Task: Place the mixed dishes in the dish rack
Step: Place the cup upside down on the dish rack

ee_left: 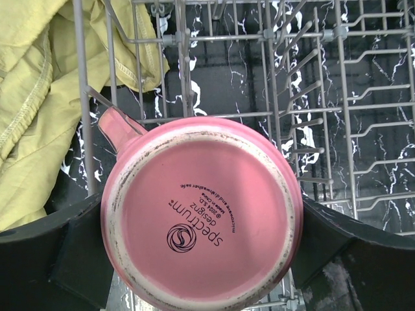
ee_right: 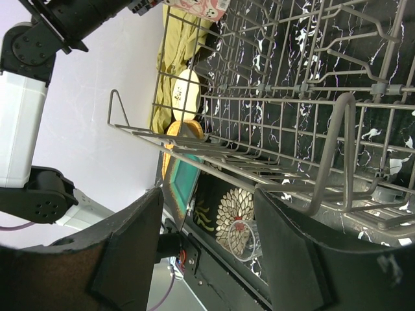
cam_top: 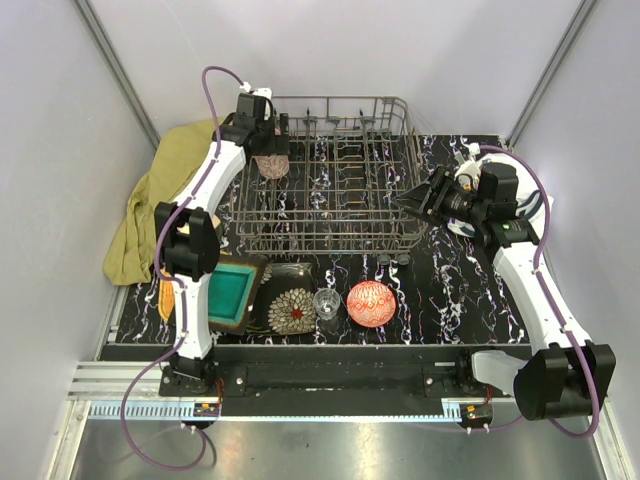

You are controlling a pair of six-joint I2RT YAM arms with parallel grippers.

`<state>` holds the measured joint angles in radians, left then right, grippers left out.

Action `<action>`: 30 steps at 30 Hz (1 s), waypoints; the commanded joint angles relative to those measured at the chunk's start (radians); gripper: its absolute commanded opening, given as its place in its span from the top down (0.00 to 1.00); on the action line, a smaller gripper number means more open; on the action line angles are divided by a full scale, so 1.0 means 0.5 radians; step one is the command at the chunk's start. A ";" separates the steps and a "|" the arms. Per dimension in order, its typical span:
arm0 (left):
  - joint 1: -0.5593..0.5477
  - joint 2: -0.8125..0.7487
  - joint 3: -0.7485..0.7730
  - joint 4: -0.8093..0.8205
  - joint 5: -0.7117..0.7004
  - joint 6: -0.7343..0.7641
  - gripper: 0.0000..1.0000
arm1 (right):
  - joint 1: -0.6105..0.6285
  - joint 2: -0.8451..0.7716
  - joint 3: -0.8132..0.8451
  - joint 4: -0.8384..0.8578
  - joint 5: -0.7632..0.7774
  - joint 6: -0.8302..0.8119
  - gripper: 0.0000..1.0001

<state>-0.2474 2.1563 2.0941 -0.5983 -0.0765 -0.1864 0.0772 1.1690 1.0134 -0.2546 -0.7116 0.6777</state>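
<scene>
Leaving the teal plate (cam_top: 238, 288), glass (cam_top: 326, 303) and red bowl (cam_top: 371, 303) on the near bench (cam_top: 450, 290), with my right tool (ee_right: 207, 253) spread empty beside the dish rack (cam_top: 330, 248), I should lower the pink cup (ee_left: 201, 214), pinched base-up in my left tool (ee_left: 201, 246) over the far-left corner, straight down and level.

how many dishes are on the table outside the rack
7: teal square plate, dark floral plate, clear glass and red bowl in a row before the rack; orange plate and cream plate further left, under the left arm; white and blue dish right of the rack, under the right arm. Others may be stacked.
</scene>
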 commanded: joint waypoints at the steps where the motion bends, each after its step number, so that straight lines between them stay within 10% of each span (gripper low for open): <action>1: 0.007 -0.051 -0.022 0.307 -0.059 0.038 1.00 | -0.038 0.083 -0.020 -0.037 0.162 -0.101 0.33; 20: -0.024 0.035 -0.175 0.356 -0.126 0.106 1.00 | -0.069 0.083 -0.054 -0.037 0.147 -0.122 0.33; 30: -0.024 0.007 -0.261 0.362 -0.175 0.112 0.70 | -0.078 0.086 -0.057 -0.034 0.132 -0.113 0.33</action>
<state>-0.2779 2.1796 1.9846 -0.5026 -0.0975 -0.1295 0.0586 1.1770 1.0130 -0.2508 -0.7456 0.6777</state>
